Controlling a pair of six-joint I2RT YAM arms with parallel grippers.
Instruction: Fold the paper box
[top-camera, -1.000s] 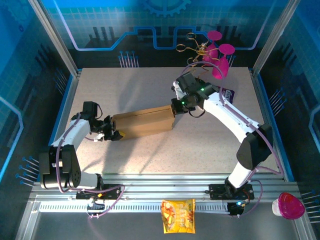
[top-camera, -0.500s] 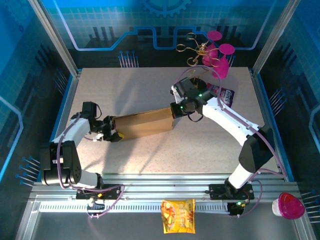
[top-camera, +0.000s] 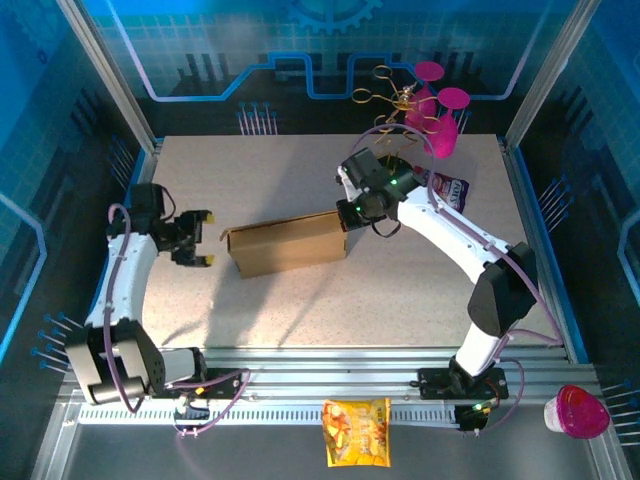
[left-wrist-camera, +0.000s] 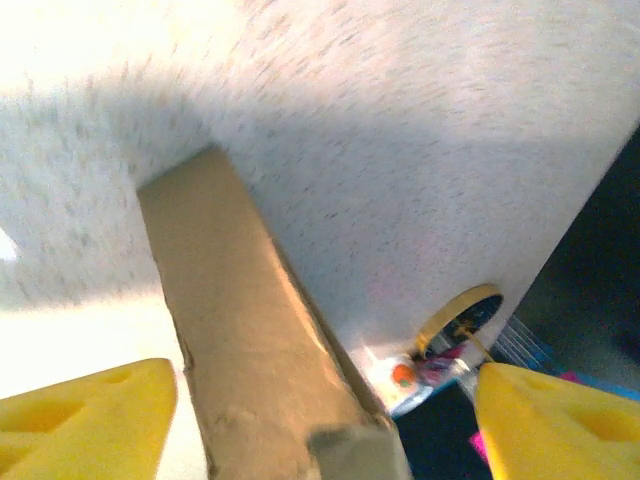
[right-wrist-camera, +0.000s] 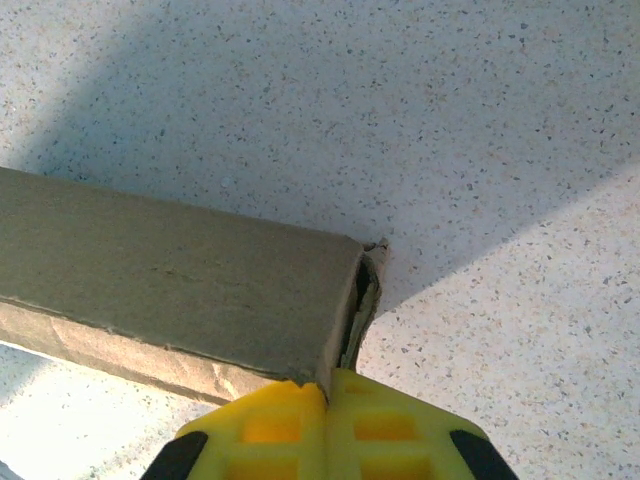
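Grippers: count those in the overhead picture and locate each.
2. The left gripper hangs open left of the paper box, not touching; the right gripper is shut at the box's right end. None seems hidden.

One paper box (top-camera: 288, 243); two robot arms, each ending in one gripper, namely a left gripper (top-camera: 207, 238) and a right gripper (top-camera: 350, 213); one orange snack packet (top-camera: 356, 432); one pink-lidded cup (top-camera: 577, 411); one small dark packet (top-camera: 452, 188); one gold-and-pink wire stand (top-camera: 440, 135); one speckled table (top-camera: 300, 170).
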